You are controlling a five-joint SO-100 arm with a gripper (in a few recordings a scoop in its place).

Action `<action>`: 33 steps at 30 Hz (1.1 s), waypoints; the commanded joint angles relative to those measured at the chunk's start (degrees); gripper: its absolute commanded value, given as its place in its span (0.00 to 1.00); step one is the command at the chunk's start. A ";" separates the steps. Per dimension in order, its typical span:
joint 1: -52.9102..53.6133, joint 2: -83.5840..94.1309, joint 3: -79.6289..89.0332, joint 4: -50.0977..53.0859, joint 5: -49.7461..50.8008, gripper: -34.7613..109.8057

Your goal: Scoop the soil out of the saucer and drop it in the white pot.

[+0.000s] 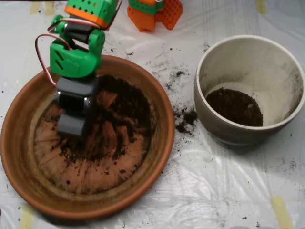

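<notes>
The terracotta saucer (pixel 157 102) fills the left half of the overhead view. Dark soil (pixel 126 112) lies spread over its ridged bottom, thickest at the middle and upper right. My grey scoop (pixel 72 125) reaches down from the green arm into the saucer's left-centre, its tip resting at the soil's left edge. On the right stands the white pot (pixel 248 43), with a dark patch of soil (pixel 233 106) on its bottom.
Spilled soil crumbs (pixel 186 119) dot the white plastic sheet between saucer and pot. Orange robot parts (pixel 155 13) sit at the top edge. Tape strips (pixel 281 210) mark the sheet's corners.
</notes>
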 commanded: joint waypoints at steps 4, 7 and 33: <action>-4.83 22.24 3.43 0.88 3.69 0.24; -8.61 29.44 4.39 4.22 4.92 0.24; -52.03 26.28 -24.35 39.02 0.79 0.24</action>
